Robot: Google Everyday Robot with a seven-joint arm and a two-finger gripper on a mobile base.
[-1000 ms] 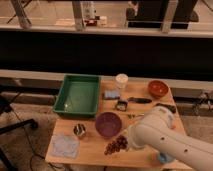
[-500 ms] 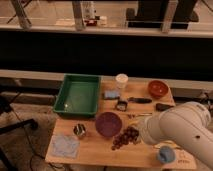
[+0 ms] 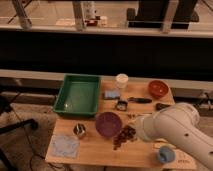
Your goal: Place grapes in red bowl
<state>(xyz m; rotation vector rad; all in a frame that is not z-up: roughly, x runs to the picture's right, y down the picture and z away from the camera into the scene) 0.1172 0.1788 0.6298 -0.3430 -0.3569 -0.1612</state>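
The grapes [image 3: 124, 136] are a dark purple-brown bunch held in my gripper above the wooden table [image 3: 100, 152], just right of the purple bowl [image 3: 108, 124]. The red bowl [image 3: 158, 88] stands at the table's far right corner, with nothing showing inside it. My white arm reaches in from the lower right. Its gripper [image 3: 133, 131] is at the right edge of the grapes, well above the table and mostly hidden by the arm's own bulk.
A green tray [image 3: 77, 95] fills the far left. A white cup [image 3: 121, 80], a blue block [image 3: 111, 94], a small dark object [image 3: 121, 105] and a dark utensil [image 3: 140, 100] lie mid-table. A metal cup [image 3: 80, 131], a pale blue mat [image 3: 65, 145] and a blue cup [image 3: 166, 155] sit along the front.
My arm has swung to the right, uncovering the blue cup. The grapes have shifted a little to the right and away from the front edge.
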